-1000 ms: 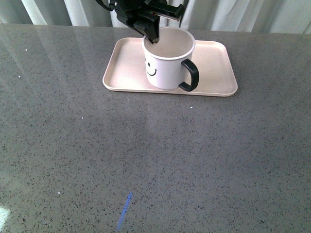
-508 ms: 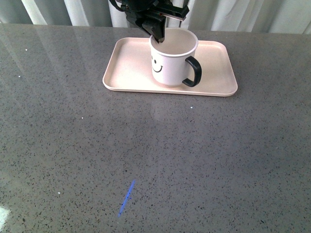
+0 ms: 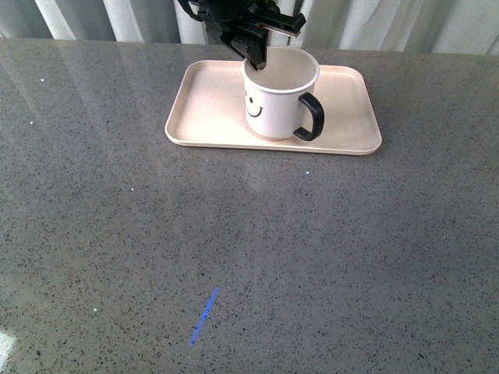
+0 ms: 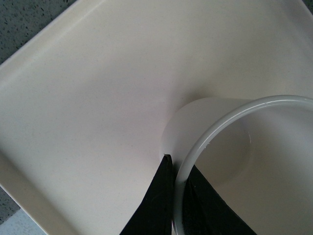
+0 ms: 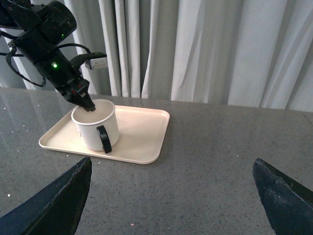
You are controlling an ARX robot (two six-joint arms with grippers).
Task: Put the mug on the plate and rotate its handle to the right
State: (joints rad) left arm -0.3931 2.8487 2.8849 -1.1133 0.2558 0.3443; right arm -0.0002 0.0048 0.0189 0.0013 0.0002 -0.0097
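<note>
**At the mug's rim: left gripper clamped, mug standing on the plate**

Near the top centre of the front view, the left gripper reaches down from the upper edge and is closed on the mug at the upper left part of its rim. The left wrist view shows how: one black finger lies against the outer wall and the other sits inside the cup, with the white rim pinched between them.

The mug stands upright with its base on the plate, slightly right of the plate's middle. Its smiley face shows on the left part of the side towards the camera. The black handle sticks out to the right of the frame, turned a little towards the lower edge.

The plate lies flat on the grey speckled table in the upper middle of the frame, its long side running left to right. A short blue streak marks the table in the lower left.

In the right wrist view, the right gripper has its two dark fingers spread wide at the lower corners, holding nothing and well apart from the plate. Pale curtains hang behind.
</note>
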